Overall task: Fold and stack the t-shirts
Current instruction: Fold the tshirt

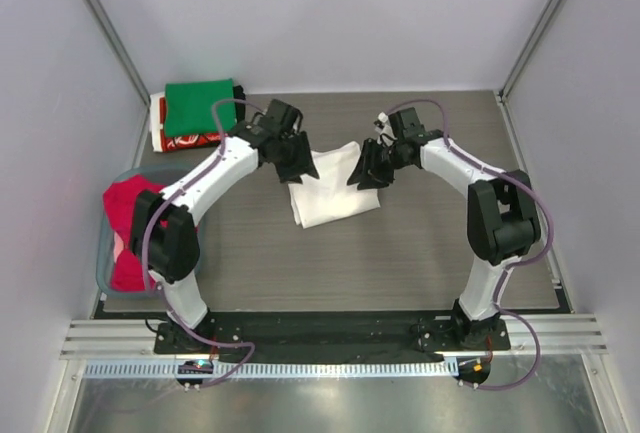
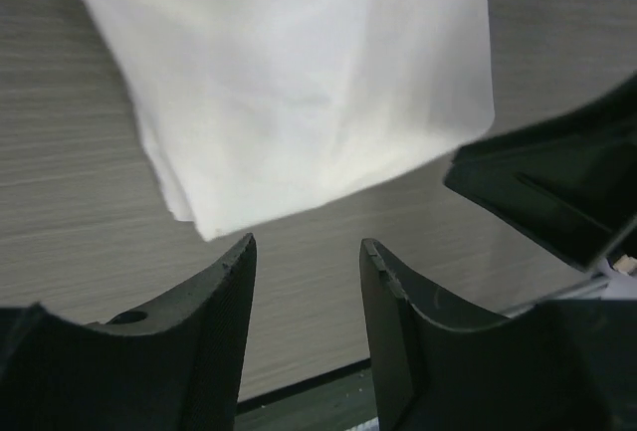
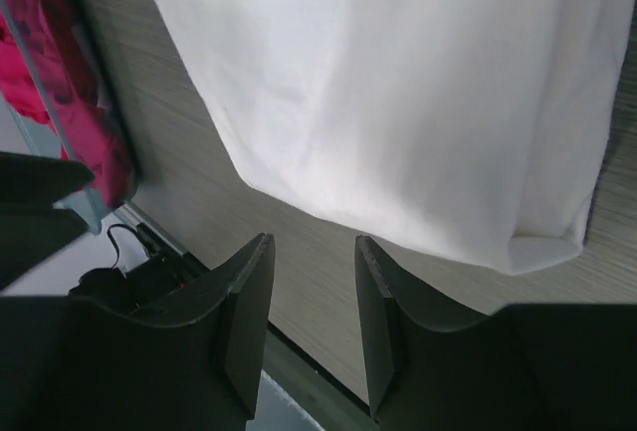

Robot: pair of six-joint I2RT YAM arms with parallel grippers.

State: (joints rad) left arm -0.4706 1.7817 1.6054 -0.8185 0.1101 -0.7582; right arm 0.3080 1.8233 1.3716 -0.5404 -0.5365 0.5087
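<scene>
The tee [image 1: 332,191] between both hands
It lies folded on the desk [image 1: 420,253]; left hand [image 1: 297,165] and right hand [image 1: 363,175] flank it, fingers apart, empty.

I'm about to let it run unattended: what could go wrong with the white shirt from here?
Both the left gripper and the right gripper are open and hang close together over the white t-shirt, so they might bump each other. The shirt's layered corner looks loose; a pinch on the top layer alone could undo the fold.
</scene>
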